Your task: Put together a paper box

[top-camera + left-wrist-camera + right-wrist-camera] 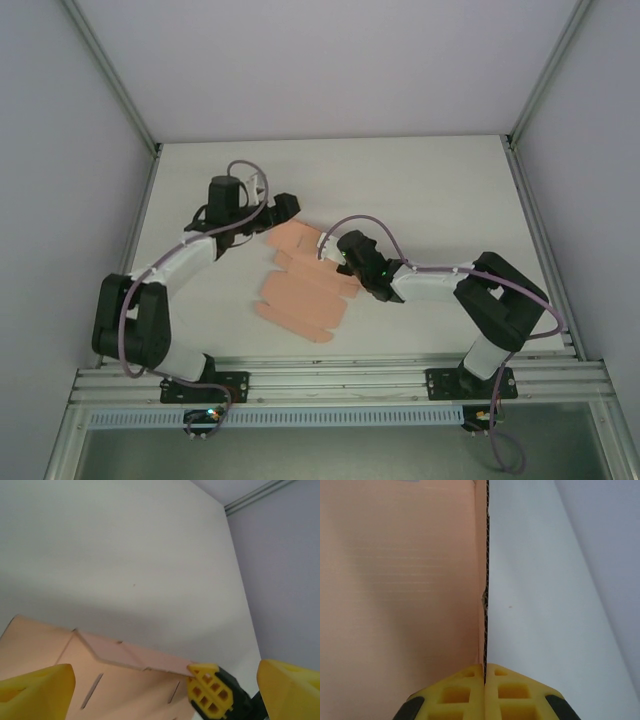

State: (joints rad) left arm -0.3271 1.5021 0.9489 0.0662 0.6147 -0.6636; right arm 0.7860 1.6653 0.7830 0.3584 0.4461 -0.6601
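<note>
Starting on the left: the left fingers (35,690) are spread wide with nothing between them, hanging just over the far-left corner of the paper box (305,283). My guess is they're moving there ready to take or press a flap, since the card sits right below and between them in the left wrist view.

The box isn't a box yet. It's a salmon-pink die-cut sheet lying mostly flat in the middle of the desk (420,190), between the two arms, with slots and tabs showing. One panel along its far edge is bent up off the desk along a crease.

Over on the right, the right fingers (455,692) are pinched fully together on the edge of that raised panel. You can see the thin card edge-on, running straight out from between the pads. Looks to me like that grip is what holds the flap up so it can be folded over.

As for branding or text, there's nothing readable anywhere. The card is plain pink, and there are no labels on the arms that I can make out.
</note>
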